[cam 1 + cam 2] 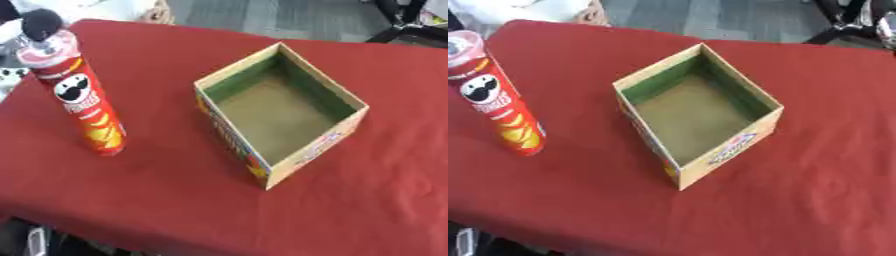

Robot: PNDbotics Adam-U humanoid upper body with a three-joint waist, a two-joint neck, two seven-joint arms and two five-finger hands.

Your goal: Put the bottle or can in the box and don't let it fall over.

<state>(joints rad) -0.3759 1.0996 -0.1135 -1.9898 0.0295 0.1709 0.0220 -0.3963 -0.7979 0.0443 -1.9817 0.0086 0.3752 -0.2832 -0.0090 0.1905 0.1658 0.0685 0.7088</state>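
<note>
A tall red Pringles can [86, 102] stands upright on the red tablecloth at the left. An open cardboard box [278, 113] with a green inner wall and a bare brown floor sits in the middle, one corner turned toward me, with nothing in it. A black rounded part [40, 25], seemingly of my left hand, shows just above the can's lid at the upper left; whether it touches the lid is unclear. My right hand shows at the upper right edge of the right eye view.
The red table [175, 200] ends near the bottom of the view, with dark floor below its front left corner. Dark shapes [859, 17] stand on the grey floor beyond the far right edge. White objects [535, 7] lie past the far left corner.
</note>
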